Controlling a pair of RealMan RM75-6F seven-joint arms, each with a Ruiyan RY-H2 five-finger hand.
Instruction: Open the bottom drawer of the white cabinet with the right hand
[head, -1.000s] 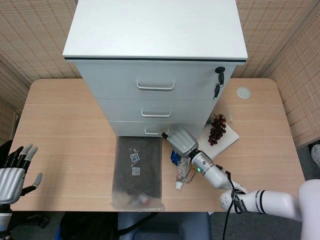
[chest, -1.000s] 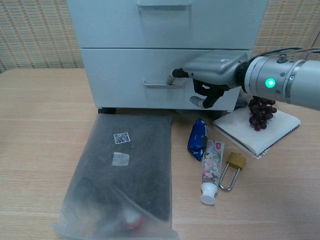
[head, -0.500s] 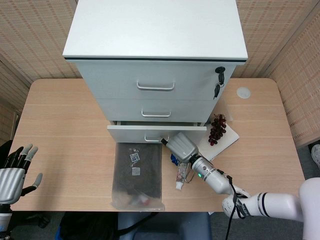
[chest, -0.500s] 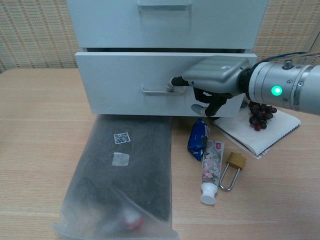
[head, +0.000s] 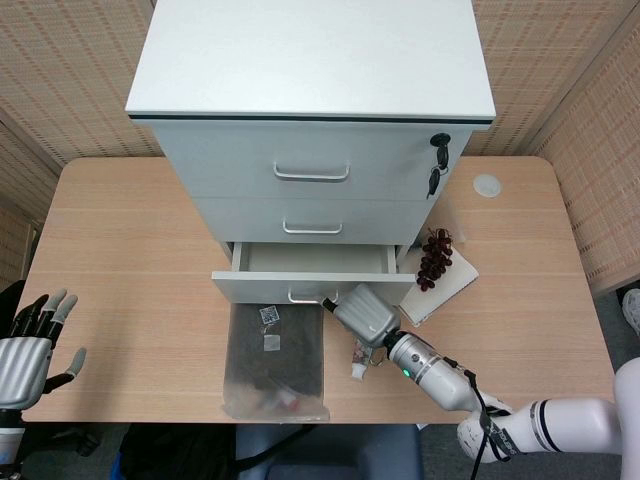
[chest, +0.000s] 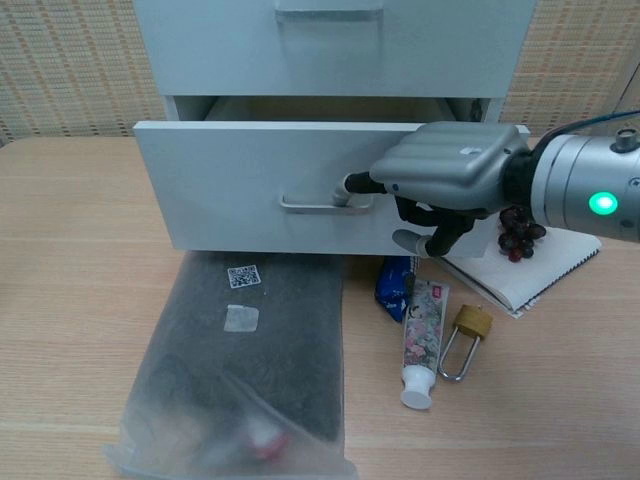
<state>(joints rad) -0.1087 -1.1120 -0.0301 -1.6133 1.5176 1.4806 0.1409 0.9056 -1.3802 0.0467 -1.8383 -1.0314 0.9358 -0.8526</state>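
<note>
Hooking a finger through the handle (chest: 325, 201) of the bottom drawer (chest: 270, 195), the right robot hand (chest: 445, 175) gripped its right end. That drawer stood partly out of the white cabinet (head: 310, 100), sliding toward the table's near edge.

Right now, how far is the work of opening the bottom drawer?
Done: the bottom drawer is out of the white cabinet far enough that part of its bare inside shows from the head view. In hand: the right hand has a finger hooked on the handle. The left hand hangs open at the table's edge. Left: perhaps a little more pull, then letting go of the handle.
</note>
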